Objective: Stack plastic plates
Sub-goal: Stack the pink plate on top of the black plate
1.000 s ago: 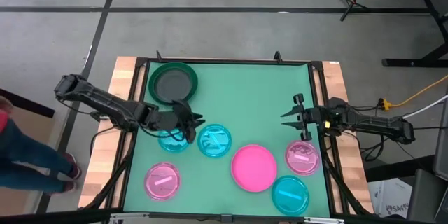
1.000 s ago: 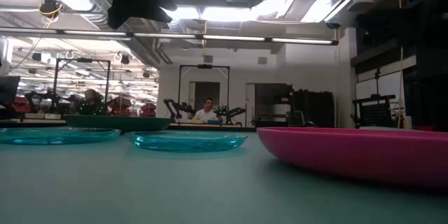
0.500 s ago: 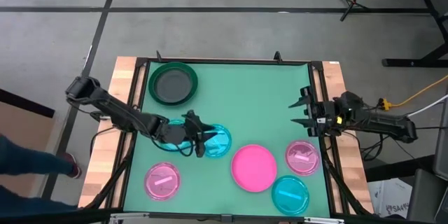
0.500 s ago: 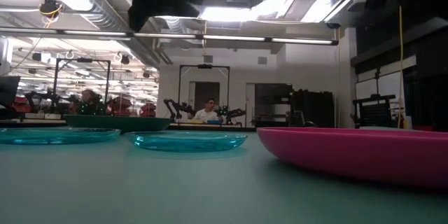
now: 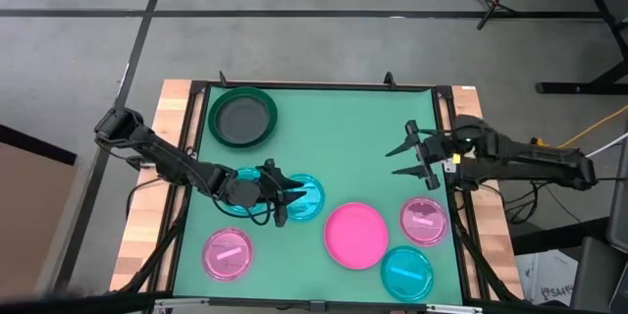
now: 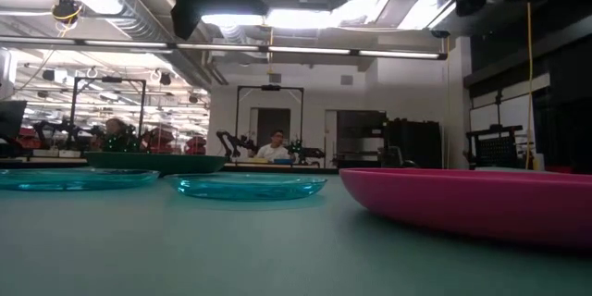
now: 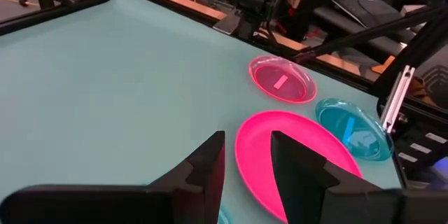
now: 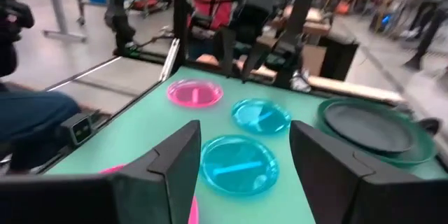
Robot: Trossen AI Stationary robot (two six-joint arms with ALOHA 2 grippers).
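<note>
The green tabletop (image 5: 324, 128) carries the plates spread out singly, which suggests the stacking has barely begun. Only one pair is already nested: in the upper left of the high view the dark grey plate (image 5: 238, 115) sits inside the big green plate (image 5: 215, 130), probably the base of the stack since it is the widest.

The solid pink plate (image 5: 355, 235) lies low and just right of centre, almost touching the cyan plate at its lower right. Two see-through pink plates rest on the tabletop, one at the lower left (image 5: 228, 254) and one at the right (image 5: 425, 220). A cyan plate (image 5: 407, 273) lies at the lower right corner.

Two more cyan plates lie left of centre. The left gripper (image 5: 279, 196) hangs over the rim of one (image 5: 308, 199), its fingers slightly apart and holding nothing, so it seems poised to pick that plate by its edge. The other cyan plate (image 5: 241, 197) is mostly hidden under the left arm.

The right gripper (image 5: 411, 155) hovers above bare tabletop at the right edge, farther up the high view than the see-through pink plate there, fingers spread wide and empty, apparently waiting.
</note>
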